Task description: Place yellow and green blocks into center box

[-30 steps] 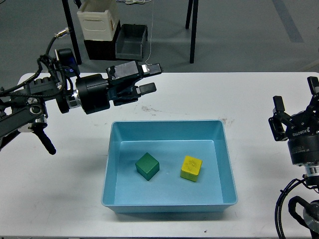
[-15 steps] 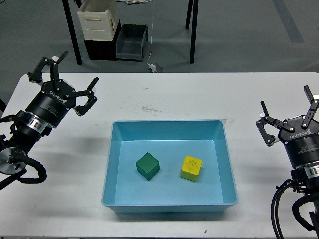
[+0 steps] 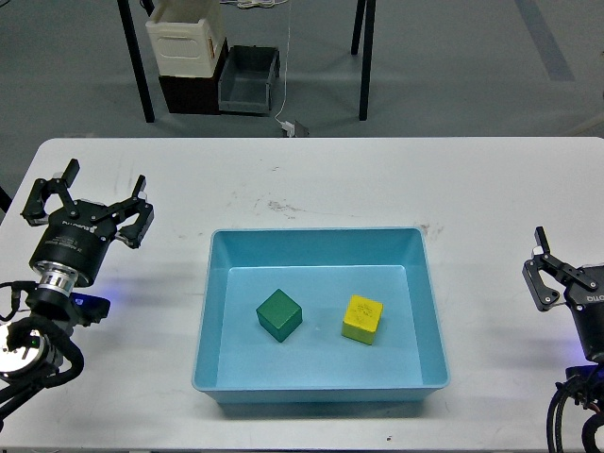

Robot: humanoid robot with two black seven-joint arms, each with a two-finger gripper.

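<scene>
A: Head view first — what sits on the white, smooth-topped bench (image 3: 311,179)?

B: One light blue rectangular plastic box (image 3: 319,321) with rounded corners and sloped glossy walls, roughly in the middle of the bench. Inside it are two cubes: one dark green block (image 3: 279,315) with a matte look and one yellow block (image 3: 362,319) with a faint marking on its top face.

A: Are the two touching?

B: No, they rest apart on the box floor, green to the left, yellow to the right, neither against a wall.

A: And the arms?

B: Two, both black and hard-cased. The left gripper (image 3: 88,207) hangs over the bench's left edge, well apart from the box, with its fingers spread wide and nothing between them. The right gripper (image 3: 566,281) is at the right edge, partly cut off by the frame; one finger shows clearly, the other hardly, so I cannot tell how its jaws stand.

A: Anything past the bench?

B: On the grey floor, one cream-coloured plastic crate (image 3: 186,38) stacked on a black one, one dark grey open bin (image 3: 249,79) beside it, and two black metal legs, with a thin white cable running down to a small plug near the bench's far edge
</scene>
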